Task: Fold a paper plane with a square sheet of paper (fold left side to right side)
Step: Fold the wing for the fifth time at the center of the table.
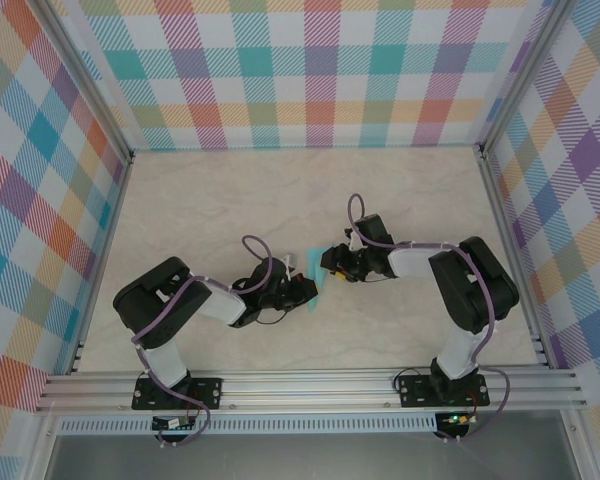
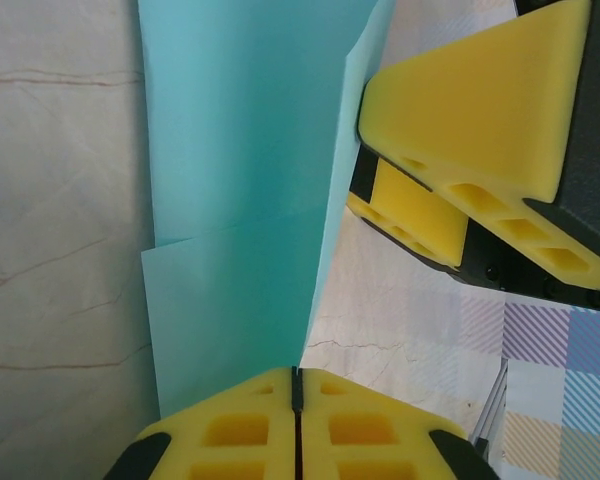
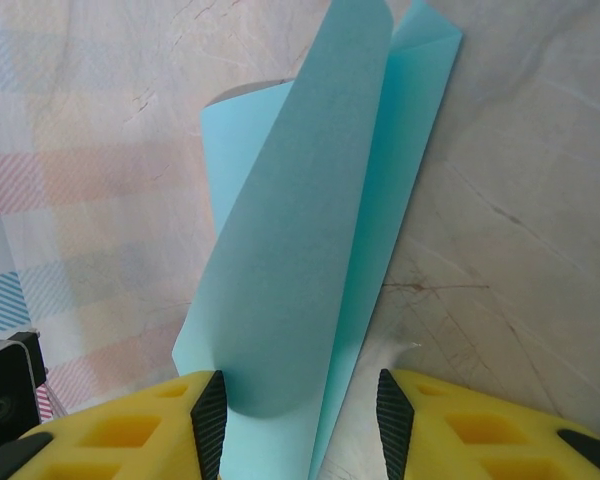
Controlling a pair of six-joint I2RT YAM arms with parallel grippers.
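Observation:
The square sheet of paper point(image 1: 330, 284) is light turquoise and lies folded in layers on the marble table between both arms. In the left wrist view the sheet point(image 2: 240, 200) has a raised flap whose edge runs down into the seam of my left gripper point(image 2: 298, 375), which is shut on it. My left gripper point(image 1: 308, 289) has its fingertips over the paper. My right gripper point(image 3: 300, 400) is open, with the curled-up flap of the sheet point(image 3: 310, 250) standing between its fingers, untouched by the right pad. From above, my right gripper point(image 1: 332, 268) hangs over the paper's far end.
The right gripper's yellow fingers point(image 2: 480, 110) are close to the paper's right edge in the left wrist view. Plaid walls point(image 1: 320, 70) enclose the table on three sides. Bare marble point(image 1: 230, 200) stretches behind and to both sides of the arms.

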